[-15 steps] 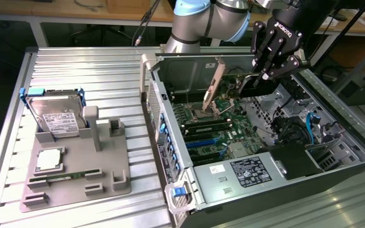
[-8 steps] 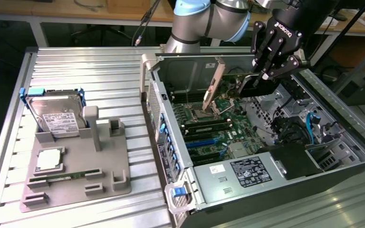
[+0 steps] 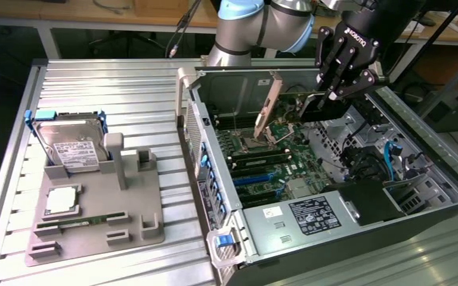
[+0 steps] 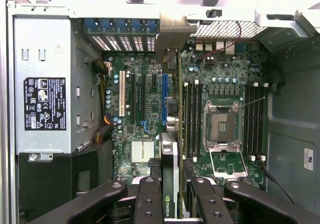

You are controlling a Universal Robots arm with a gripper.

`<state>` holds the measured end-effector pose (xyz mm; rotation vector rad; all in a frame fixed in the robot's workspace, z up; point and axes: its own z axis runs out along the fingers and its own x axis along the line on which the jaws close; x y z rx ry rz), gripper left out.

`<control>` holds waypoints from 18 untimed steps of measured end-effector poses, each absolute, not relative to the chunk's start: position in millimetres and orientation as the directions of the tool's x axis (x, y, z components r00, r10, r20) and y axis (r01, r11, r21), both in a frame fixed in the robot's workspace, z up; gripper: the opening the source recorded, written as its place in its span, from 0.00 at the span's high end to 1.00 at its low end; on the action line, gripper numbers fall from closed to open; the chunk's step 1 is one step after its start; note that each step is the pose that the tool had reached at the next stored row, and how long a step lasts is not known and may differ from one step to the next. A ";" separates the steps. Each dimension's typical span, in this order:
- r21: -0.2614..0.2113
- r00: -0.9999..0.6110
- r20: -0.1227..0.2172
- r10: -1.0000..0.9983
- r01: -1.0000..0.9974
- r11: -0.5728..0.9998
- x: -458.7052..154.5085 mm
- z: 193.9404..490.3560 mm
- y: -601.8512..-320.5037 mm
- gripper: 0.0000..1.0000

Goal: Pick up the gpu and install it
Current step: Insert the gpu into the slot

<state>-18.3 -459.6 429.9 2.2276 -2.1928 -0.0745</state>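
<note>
Gripping the gpu (image 4: 170, 159) edge-on between closed fingers, our gripper (image 3: 330, 95) hangs above the motherboard (image 4: 145, 99), card's long axis running six-to-twelve o'clock over the slots.

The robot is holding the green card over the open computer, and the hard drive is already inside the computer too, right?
Not quite. The gripper does hold the gpu over the open computer case, but the exterior view shows the hard drive outside it, standing in the grey holder on the table, on the exterior view's left.
</note>
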 end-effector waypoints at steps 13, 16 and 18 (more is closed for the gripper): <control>0.044 -0.007 -0.023 -1.000 -0.999 0.006 -18.3 429.9 -459.6 0.73; 0.044 -0.009 -0.023 -1.000 -0.999 0.008 -18.3 429.9 -459.6 0.73; 0.044 -0.010 -0.023 -1.000 -0.999 0.009 -18.3 429.9 -459.6 0.73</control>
